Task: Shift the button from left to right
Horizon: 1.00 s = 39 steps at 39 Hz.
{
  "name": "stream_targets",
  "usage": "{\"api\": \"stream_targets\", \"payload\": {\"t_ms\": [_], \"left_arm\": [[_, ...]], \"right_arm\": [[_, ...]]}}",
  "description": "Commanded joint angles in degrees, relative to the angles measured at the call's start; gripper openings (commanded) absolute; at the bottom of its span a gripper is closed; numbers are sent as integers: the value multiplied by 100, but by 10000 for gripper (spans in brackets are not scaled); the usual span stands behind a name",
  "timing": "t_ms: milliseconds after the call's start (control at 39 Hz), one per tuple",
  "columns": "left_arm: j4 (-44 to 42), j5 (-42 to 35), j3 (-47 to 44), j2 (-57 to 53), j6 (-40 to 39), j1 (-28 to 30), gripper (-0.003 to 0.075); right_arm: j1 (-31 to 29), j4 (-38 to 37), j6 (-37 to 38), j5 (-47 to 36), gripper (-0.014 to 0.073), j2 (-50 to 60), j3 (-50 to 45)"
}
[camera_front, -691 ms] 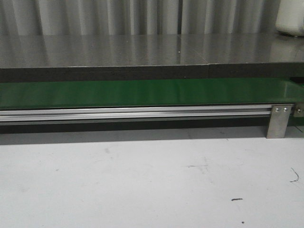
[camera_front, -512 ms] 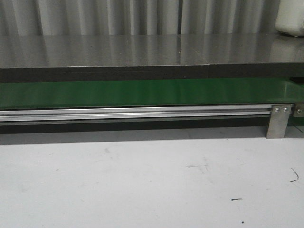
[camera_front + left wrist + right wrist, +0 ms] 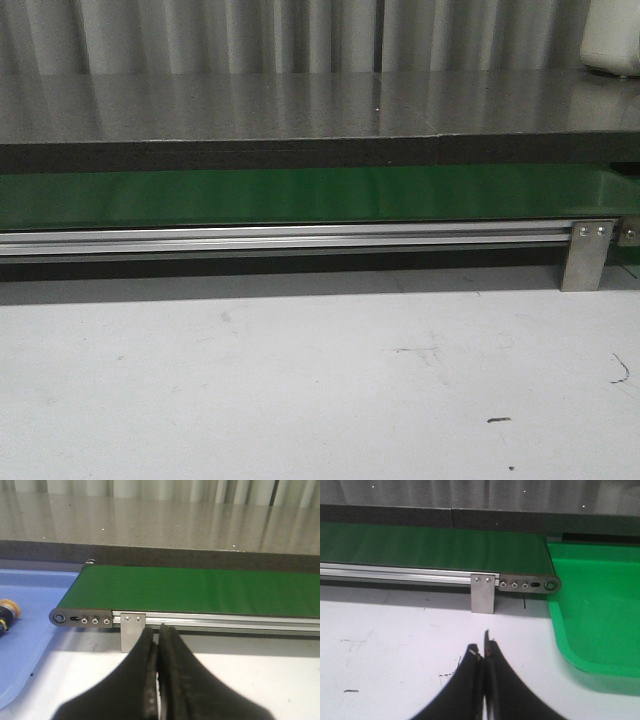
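Button [image 3: 7,613] lies in blue tray [image 3: 30,645] — green bin [image 3: 600,615] unfilled.

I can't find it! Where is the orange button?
Only the left wrist view shows the button: it lies in the blue tray beyond the left end of the green belt.

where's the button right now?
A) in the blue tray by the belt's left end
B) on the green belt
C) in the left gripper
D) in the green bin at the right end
A: the left wrist view shows the button, orange-yellow cap on a dark body, lying in the blue tray beside the end of the green belt, while the left gripper is shut with nothing between its fingers.
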<state>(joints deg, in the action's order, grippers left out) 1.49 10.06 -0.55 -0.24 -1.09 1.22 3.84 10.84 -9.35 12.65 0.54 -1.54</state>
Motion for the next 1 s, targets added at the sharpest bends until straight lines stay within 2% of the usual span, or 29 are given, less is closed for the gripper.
{"api": "stream_targets", "payload": {"t_ms": [0,384,487,589,666,743,794,973], "left_arm": [[2,-450,-154,-98,-55,-30,-21],[38,-555,-154,-98,-55,-30,-21],[289,-1151,-154,-98,-55,-30,-21],[289,-2296,-83,-98,-55,-30,-21],[186,-2582,211,-98,-55,-30,-21],[-149,-2196,763,-47,-55,-30,-21],[-527,-1595,1241,105,-55,-30,-21],[-718,340,2710,1615,-55,-30,-21]], "right_arm": [[5,19,-25,-435,-69,101,53],[5,29,-25,-579,-69,101,53],[5,29,-25,-936,-69,101,53],[5,29,-20,-1631,-69,101,106],[5,29,-20,-1826,-69,101,368],[5,29,-20,-1628,-69,79,869],[5,29,-20,-1311,-66,-29,1266],[5,35,50,-180,-66,-1272,2543]]}}
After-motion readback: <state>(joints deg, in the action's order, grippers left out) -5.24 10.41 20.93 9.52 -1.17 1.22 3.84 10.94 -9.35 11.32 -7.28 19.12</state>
